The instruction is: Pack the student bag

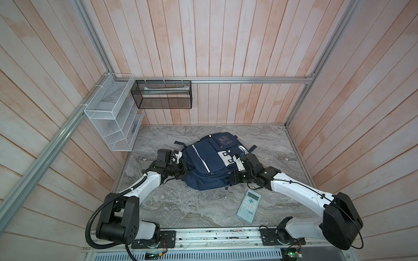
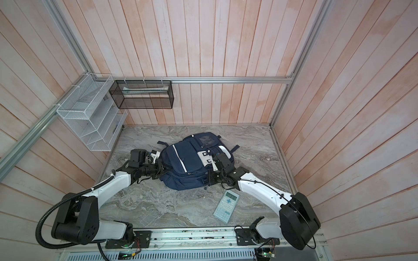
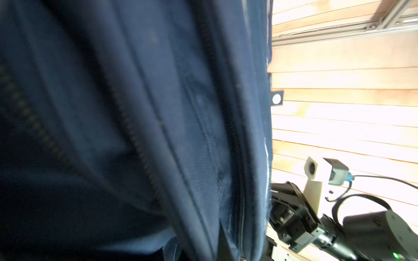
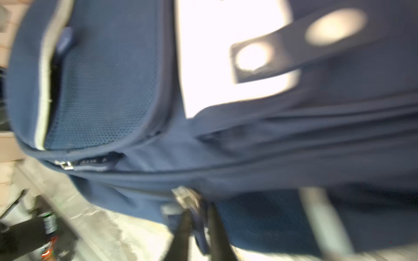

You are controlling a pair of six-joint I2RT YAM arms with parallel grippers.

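Rail: nearest you, the rail (image 1: 214,236) carries the bases of the 2 arms, 1 toward each end.
Calculator: 1 pale blue-green calculator (image 1: 248,206) lies flat between rail and bag, right of the middle and apart from the bag.
Table: grey marbled table (image 1: 181,208), with walls of pale planks on 3 sides.
Left gripper: your left gripper (image 1: 183,169) is closed, its tip against the bag's left side. Its wrist view is mostly filled with navy cloth and zip lines, and it most likely pinches some fabric.
Right gripper: your right gripper (image 4: 200,210) sits at the bag's near right corner. Its jaws stand a little apart around a blue tab (image 4: 200,228), just below a metal zip pull (image 4: 184,195). Blur hides whether they touch the tab.
Bag: the navy bag (image 1: 203,162) lies front up in the middle of the table, between the 2 grippers. It shows 2 white stripes, and a white flap (image 1: 225,156) on its right half.
White rack: a white rack (image 1: 108,117) hangs on the left wall, above the far left corner.
Black basket: a black basket (image 1: 161,95) hangs on the back wall, just right of the rack, with a long pale item inside.
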